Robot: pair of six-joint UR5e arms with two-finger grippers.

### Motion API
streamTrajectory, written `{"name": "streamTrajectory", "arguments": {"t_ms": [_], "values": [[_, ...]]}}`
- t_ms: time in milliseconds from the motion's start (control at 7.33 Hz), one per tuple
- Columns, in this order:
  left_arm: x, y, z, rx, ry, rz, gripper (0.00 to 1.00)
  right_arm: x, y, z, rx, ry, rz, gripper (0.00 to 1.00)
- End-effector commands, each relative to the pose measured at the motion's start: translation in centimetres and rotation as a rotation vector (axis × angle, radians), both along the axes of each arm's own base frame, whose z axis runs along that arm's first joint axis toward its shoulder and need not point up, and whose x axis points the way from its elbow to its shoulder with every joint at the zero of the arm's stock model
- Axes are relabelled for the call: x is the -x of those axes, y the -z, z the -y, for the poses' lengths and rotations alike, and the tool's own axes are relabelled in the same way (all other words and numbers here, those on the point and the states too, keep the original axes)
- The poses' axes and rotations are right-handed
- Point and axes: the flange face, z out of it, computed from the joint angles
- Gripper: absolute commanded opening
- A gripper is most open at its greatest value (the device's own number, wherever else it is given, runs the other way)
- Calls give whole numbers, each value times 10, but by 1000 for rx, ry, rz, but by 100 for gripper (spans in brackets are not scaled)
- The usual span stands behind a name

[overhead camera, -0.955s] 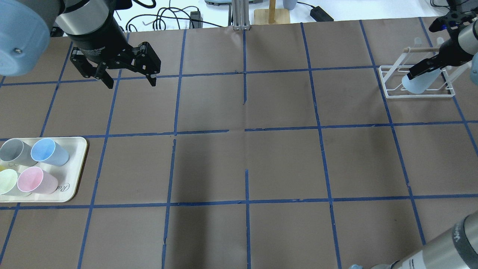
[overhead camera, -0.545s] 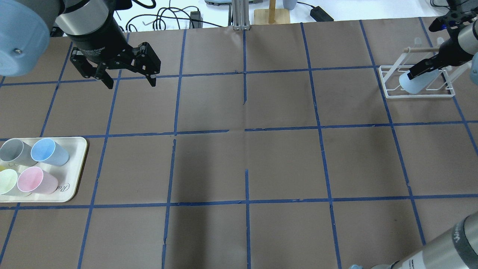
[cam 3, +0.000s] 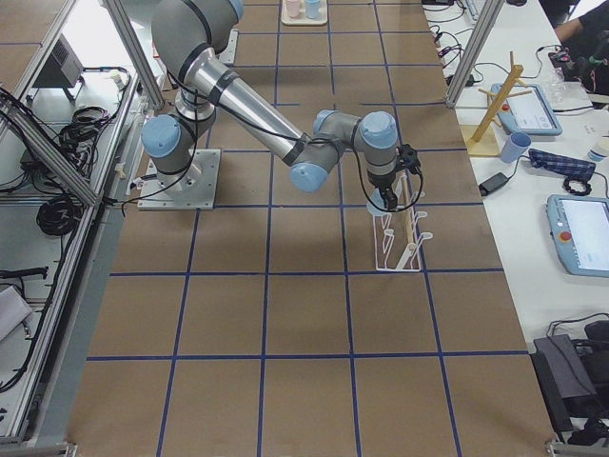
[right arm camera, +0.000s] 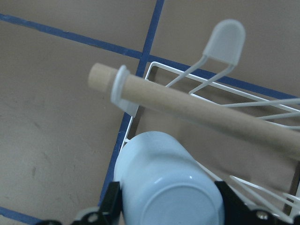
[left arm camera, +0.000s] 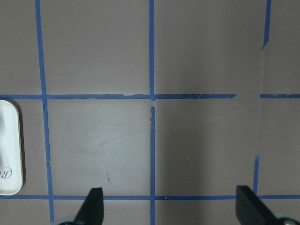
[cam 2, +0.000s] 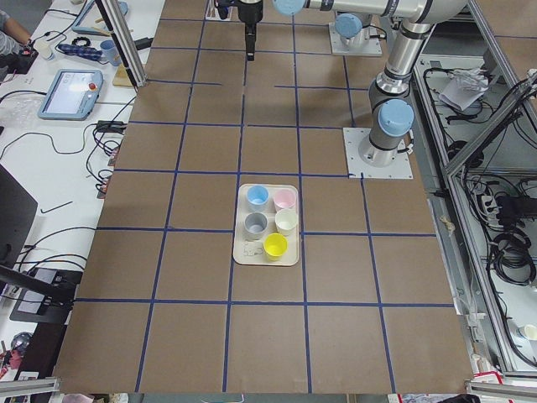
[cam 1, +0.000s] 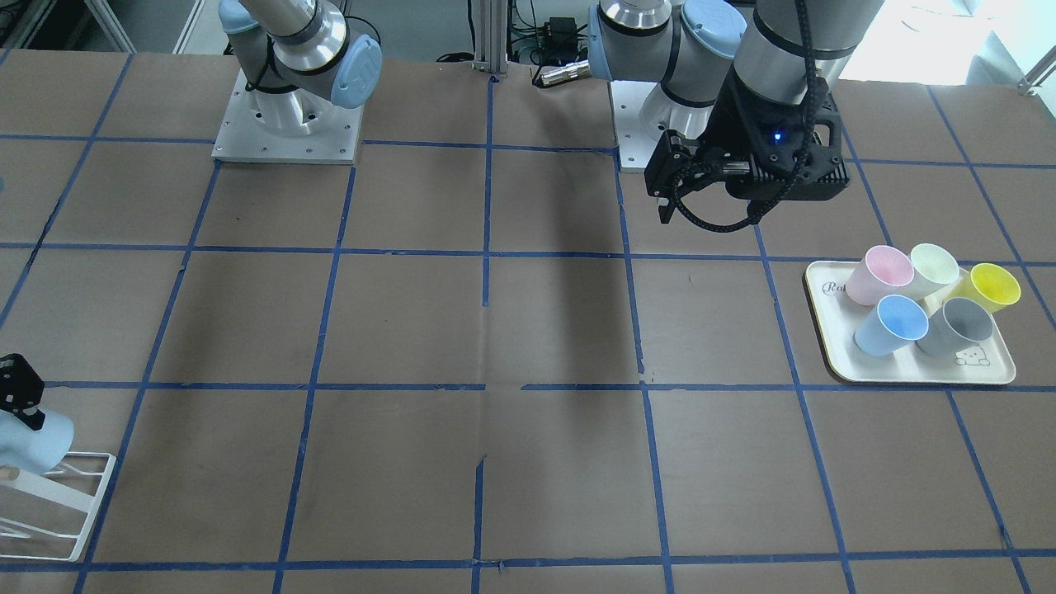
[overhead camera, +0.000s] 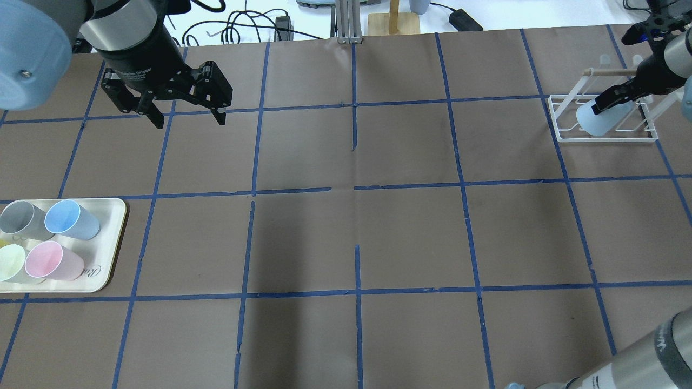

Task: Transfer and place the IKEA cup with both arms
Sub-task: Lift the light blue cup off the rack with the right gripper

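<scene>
My right gripper (overhead camera: 613, 100) is shut on the pale light-blue IKEA cup (overhead camera: 596, 121) and holds it tilted, mouth downward, over the white wire rack (overhead camera: 605, 138) at the far right. In the right wrist view the cup's base (right arm camera: 171, 190) faces the camera between the fingers (right arm camera: 111, 202), just below the rack's wooden dowel (right arm camera: 211, 115). The cup (cam 1: 31, 437) also shows at the left edge of the front view. My left gripper (overhead camera: 186, 116) is open and empty above the table at the far left. The second blue cup (overhead camera: 70, 219) stands on the tray (overhead camera: 111, 254).
The cream tray (cam 1: 833, 355) also holds pink (cam 1: 879, 276), pale green (cam 1: 932, 266), yellow (cam 1: 990, 286) and grey (cam 1: 961, 324) cups. The rack has upright white prongs (right arm camera: 227, 37). Blue tape lines grid the brown table.
My right gripper has closed on the cup over the rack. The left arm has not moved.
</scene>
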Motion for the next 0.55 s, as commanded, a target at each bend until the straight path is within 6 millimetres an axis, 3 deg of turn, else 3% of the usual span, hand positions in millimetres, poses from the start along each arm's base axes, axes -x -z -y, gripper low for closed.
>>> {"name": "streamTrajectory", "arguments": {"t_ms": [0,409], "values": [[-1,-1,0,2,-1,0,100,-3,-16,-4,14,0,-16,47],[0,-6,1,11,-4,-16,100,-11,-52,-22,-8,0,-15,47]]}}
